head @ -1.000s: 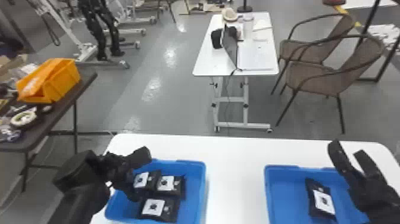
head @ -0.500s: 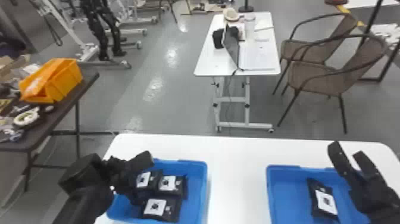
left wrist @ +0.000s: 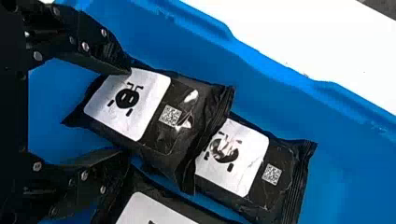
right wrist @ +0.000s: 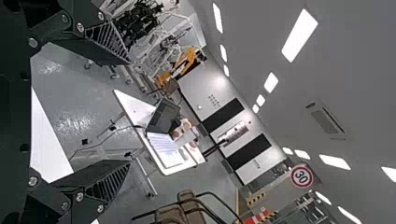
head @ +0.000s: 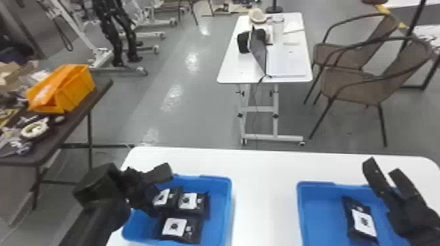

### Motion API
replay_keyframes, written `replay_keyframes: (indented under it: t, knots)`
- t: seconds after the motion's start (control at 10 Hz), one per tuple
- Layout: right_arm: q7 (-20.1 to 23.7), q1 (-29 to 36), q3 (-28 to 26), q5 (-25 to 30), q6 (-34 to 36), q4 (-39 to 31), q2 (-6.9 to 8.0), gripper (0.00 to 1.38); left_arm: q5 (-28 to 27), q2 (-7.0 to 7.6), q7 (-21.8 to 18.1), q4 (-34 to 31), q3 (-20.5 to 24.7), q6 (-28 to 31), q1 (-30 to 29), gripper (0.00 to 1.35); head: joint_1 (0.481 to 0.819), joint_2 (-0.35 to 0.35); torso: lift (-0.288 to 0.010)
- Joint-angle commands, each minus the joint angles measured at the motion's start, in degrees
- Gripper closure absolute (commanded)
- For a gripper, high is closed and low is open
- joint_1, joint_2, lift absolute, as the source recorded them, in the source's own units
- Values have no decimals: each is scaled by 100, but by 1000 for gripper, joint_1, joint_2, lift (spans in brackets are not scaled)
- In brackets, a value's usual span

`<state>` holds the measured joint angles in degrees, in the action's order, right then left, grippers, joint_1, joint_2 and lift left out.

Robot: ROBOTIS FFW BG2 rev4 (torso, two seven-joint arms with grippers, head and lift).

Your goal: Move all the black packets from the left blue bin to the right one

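Note:
Over the left blue bin (head: pixel 226 209) is my left gripper (head: pixel 160 193), above its left part. Three black packets lie in that bin: one by the gripper (head: pixel 165 197), one beside it (head: pixel 193 202) and one nearer the front (head: pixel 180 228). In the left wrist view my left gripper (left wrist: pixel 128 112) is open, its fingers on either side of one packet's (left wrist: pixel 182 126) end. The right blue bin (head: pixel 324 186) holds one black packet (head: pixel 361 220). My right gripper (head: pixel 383 170) is parked over that bin's right side; its wrist view shows the right gripper (right wrist: pixel 130 112) open and holding nothing.
Both bins stand on a white table (head: pixel 265 196), with a strip of tabletop between them. Beyond are a small white table (head: pixel 229 72) with a laptop, brown chairs (head: pixel 360 85), and a dark side table (head: pixel 75 131) bearing an orange bin (head: pixel 75 91).
My left gripper has shifted slightly right and lower over the left bin's packets. The right arm keeps its place, and the packets lie as before.

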<state>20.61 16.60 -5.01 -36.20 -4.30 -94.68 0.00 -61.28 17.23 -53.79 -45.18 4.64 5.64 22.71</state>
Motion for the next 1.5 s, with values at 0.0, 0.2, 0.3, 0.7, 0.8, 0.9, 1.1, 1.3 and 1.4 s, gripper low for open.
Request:
replay_keyframes:
  t: [0.0, 0.2, 0.3, 0.7, 0.8, 0.9, 1.1, 1.3, 1.4]
  knots:
    - [31, -16, 0, -1, 8, 11, 5, 289, -33, -1, 0, 0, -33, 16, 23, 604, 695, 200, 0]
    - [49, -16, 0, -18, 26, 20, 5, 289, -33, -1, -9, -26, -24, 16, 40, 679, 695, 202, 0]
    - [49, -16, 0, -18, 34, 28, 5, 300, -15, -36, -27, -123, -24, 7, 23, 723, 695, 201, 0]
    - [145, -60, 0, -97, 114, 99, 5, 536, -33, -98, -159, -255, -33, 51, -48, 817, 695, 189, 0]
    - [181, -69, 0, -124, 149, 116, 5, 598, 2, -106, -194, -246, 11, -19, -101, 817, 695, 190, 0]
    - [207, -69, 0, -115, 157, 125, 5, 598, 2, -124, -194, -246, 55, -37, -136, 817, 695, 190, 0]
    - [233, -78, 0, -115, 157, 125, 5, 598, -59, -150, -194, -255, 29, 77, -153, 1131, 695, 191, 0]
    - [251, -78, 0, -115, 166, 125, 5, 598, -156, -185, -194, -404, -24, 165, -197, 1154, 695, 194, 0]
    - [269, -87, 0, -106, 175, 125, 5, 598, -85, -203, -282, -773, 29, 227, -355, 1154, 695, 194, 0]
